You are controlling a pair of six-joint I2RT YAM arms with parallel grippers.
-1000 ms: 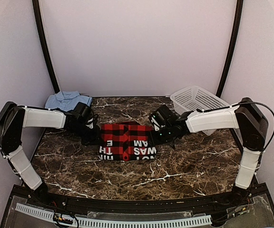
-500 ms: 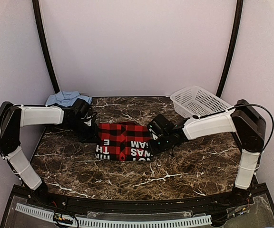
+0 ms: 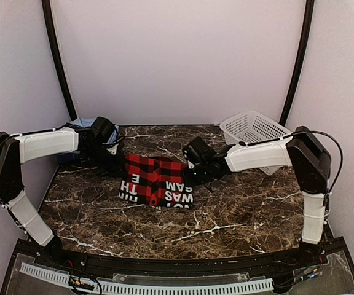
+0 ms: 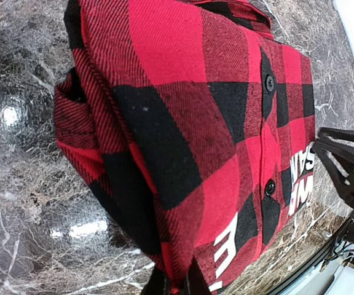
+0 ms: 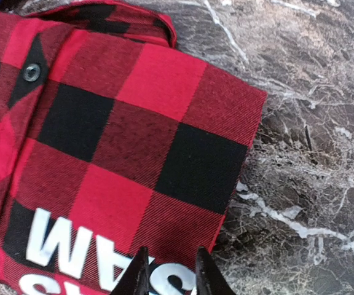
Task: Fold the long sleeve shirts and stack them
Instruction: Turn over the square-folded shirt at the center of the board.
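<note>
Flannel shirt (image 3: pixel 155 178), red-and-black check with white lettering, lies folded in a compact bundle left of centre on the marble table (image 3: pixel 244 209). Left gripper (image 4: pixel 176 285) is clamped tight on the bundle's left edge; the wrist view shows cloth running down between the closed tips. Right gripper (image 5: pixel 171 278) straddles the bundle's right edge at the lettering. Its jaws have narrowed sharply over the last second to a slim gap, but whether they actually bite the cloth cannot be told. Over that same second the right arm moved slightly left and the left arm rose a little. The flannel shirt went with them, sliding off centre and turning slightly, so its left end now sits further back than its right. Beyond the left arm, at the far-left corner, a light blue shirt (image 3: pixel 86 123) shows only as a sliver behind the wrist. White mesh basket (image 3: pixel 254 130) stands at the far right, well apart. Reading: folding of this piece looks finished, and the pair appear to be hauling it toward the blue one for stacking. A loose right-side hold could let the fold open.
</note>
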